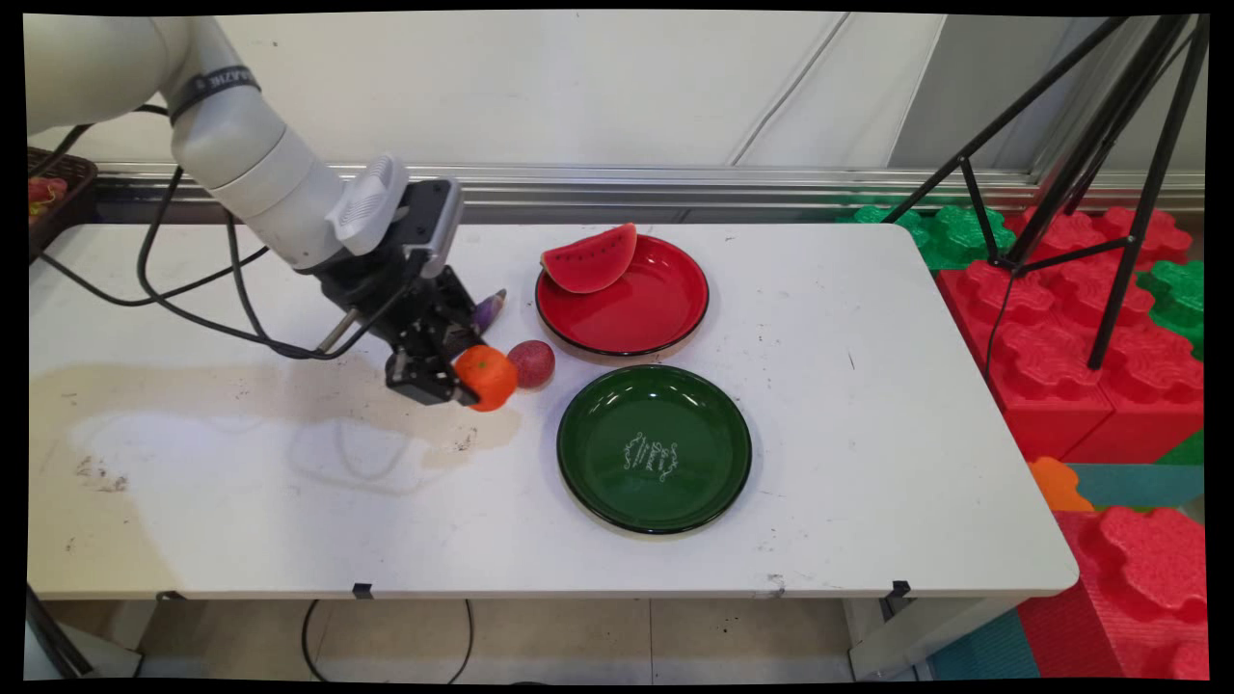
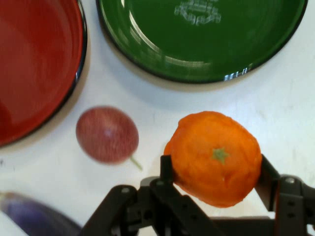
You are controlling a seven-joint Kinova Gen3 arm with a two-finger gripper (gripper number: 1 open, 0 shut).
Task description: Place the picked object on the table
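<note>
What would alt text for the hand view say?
A black gripper holds an orange well above a white table. A reddish fruit lies beside it, with a green plate and a red plate beyond.

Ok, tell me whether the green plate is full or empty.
Empty: the green plate shows only bare glaze with white lettering; the orange sits beside it in the gripper.
</note>
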